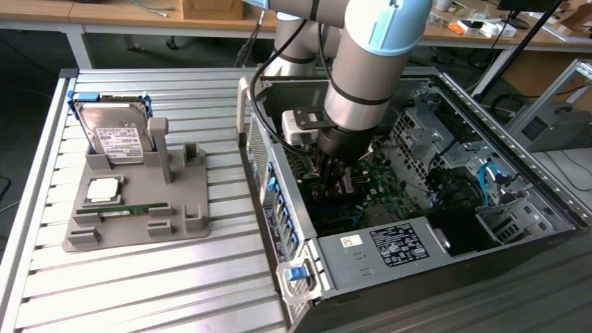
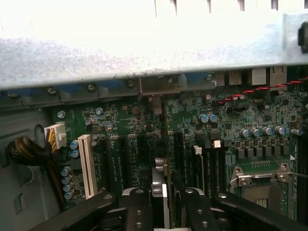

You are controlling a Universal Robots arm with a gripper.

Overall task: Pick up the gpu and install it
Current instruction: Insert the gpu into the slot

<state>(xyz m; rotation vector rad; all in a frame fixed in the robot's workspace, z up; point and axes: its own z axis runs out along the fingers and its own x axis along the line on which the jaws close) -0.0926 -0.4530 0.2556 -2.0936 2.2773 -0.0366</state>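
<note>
Inside an open computer case [image 1: 518,139], the robot arm's gripper [image 2: 166,214] has its jaws clamped on the gpu [image 2: 160,187]. The thin card sits edge-on between the two black fingers [image 2: 137,211], its silvery edge showing. It hangs just above the green motherboard [image 2: 125,120], not yet seated.

Just beyond the jaws run the expansion slots. One is white [image 2: 87,166] and lies off to one side. The dark ones directly under the card are too shadowed to count. Farther to that same side are one white plug [image 2: 57,134] and its bundled cable. To the other side of the jaws is one empty processor socket [image 2: 260,178]. Past that, one twisted red-and-black wire [image 2: 255,90] runs along the case's metal wall.

The likely risk is misalignment. If the card is a little skewed or off its slot, its contacts could land on the board instead, scrape parts, or make the card twist in the grip. Its metal end could also catch on the case wall.

Well apart from the jaws, outside the case, one grey holder [image 1: 138,232] stands on the slatted table [image 1: 138,291]. It carries one hard drive [image 1: 116,135], one processor chip [image 1: 104,189] and one memory stick [image 1: 134,208].
</note>
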